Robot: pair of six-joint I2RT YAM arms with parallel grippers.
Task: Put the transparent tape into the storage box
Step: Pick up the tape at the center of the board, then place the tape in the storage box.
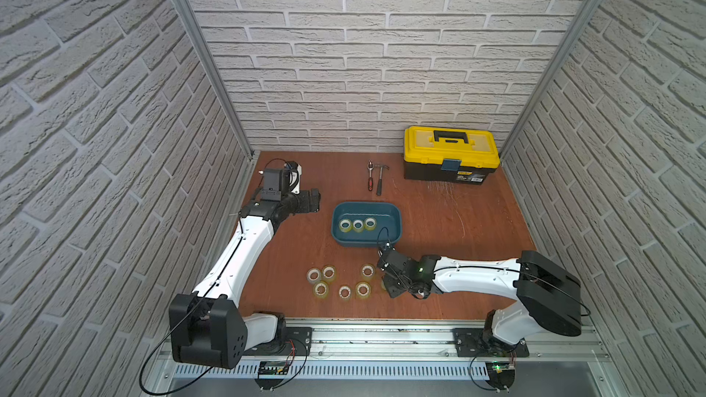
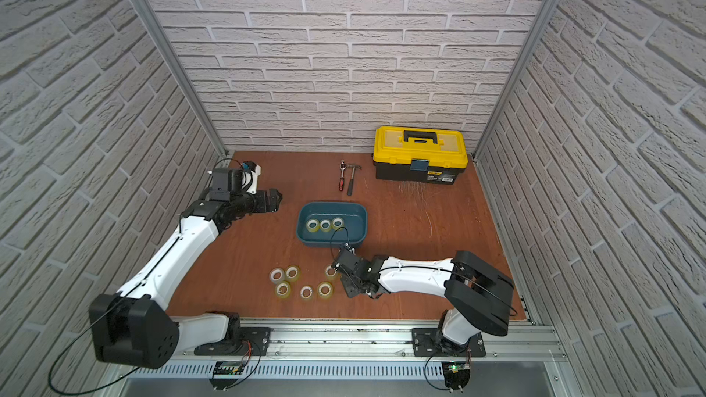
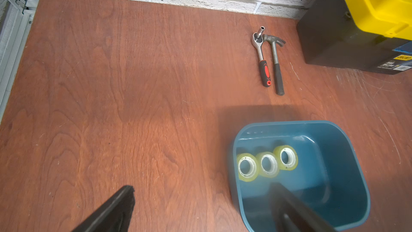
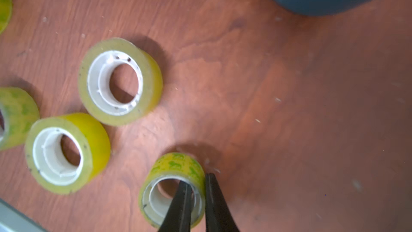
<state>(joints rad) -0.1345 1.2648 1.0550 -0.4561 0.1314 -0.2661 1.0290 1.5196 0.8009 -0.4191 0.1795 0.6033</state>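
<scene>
A tape roll, clear with a yellowish tint and a white core, lay flat on the bench near its front edge, to the right of the other loose rolls. The right tool was clamped on this roll's wall, with one finger inside the core and the other against the outer face. In both top views the tool's body hid the roll almost entirely. The nearest neighbour lay close but apart from it.

The storage box, a shallow blue tub, sat in the middle of the bench, just beyond the right tool. It held three rolls in a row along its left half, and its right half was bare. The left tool hung with its jaws wide apart and empty, off the box's left side. A ratchet and a hammer lay near the far edge, and a yellow-lidded toolbox stood in the far right corner.

The step in hand appeared to be the lift. It would likely go best as a straight rise that cleared the neighbour and then the box rim before any travel. A pinch on one wall could let the roll tip, so a slow carry seemed wise. The bare right half looked like the safest drop spot, with a low release.
</scene>
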